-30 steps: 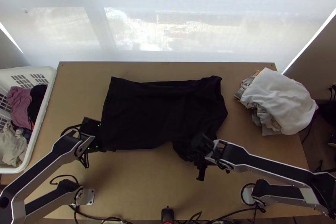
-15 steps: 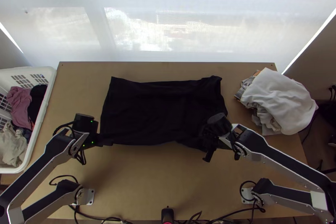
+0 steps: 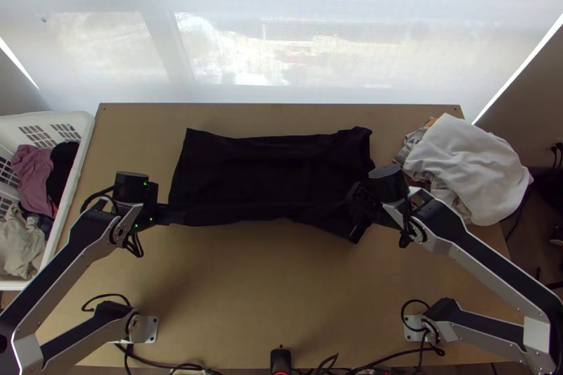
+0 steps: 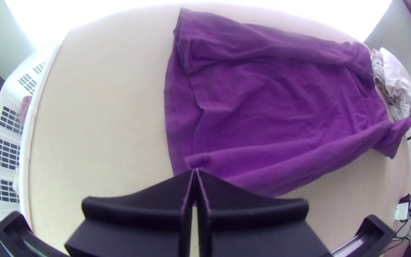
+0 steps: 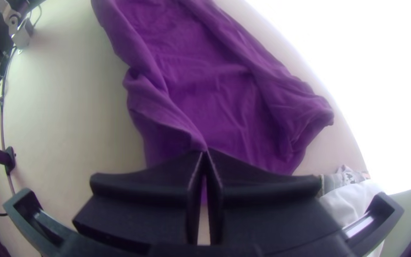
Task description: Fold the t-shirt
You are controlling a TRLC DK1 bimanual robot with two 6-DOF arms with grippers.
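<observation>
T-shirt (image 3: pixel 260 171) lies across the middle of the wooden table (image 3: pixel 239 290), with the far part spread on the surface with some soft wrinkles. Its near side is gathered into a long band, which passes between the two grippers.

Left gripper (image 3: pixel 179 214) is at the left near corner of the cloth. In the left wrist view its fingers (image 4: pixel 158 195) are pressed together, and the tips pinch the end of this band. Right gripper (image 3: pixel 355 207) is at the right near part of the T-shirt. In the right wrist view its fingers (image 5: pixel 262 183) are also brought together, with a bit of the fabric between the tips. Below this grip, one loose piece of the cloth hangs toward the near edge of the table.

At the left side of the table there is a white laundry basket (image 3: pixel 76 164), in which are a mauve garment (image 3: pixel 34 178), a black garment (image 3: pixel 62 171) and a pale garment (image 3: pixel 21 245). At the right far part of the table is a pile of clothes, with a white cloth (image 3: pixel 471 164) on the top and a patterned cloth (image 3: pixel 415 141) under it. Behind the table is a pale, thin blind (image 3: pixel 281 51), through which the daylight comes
</observation>
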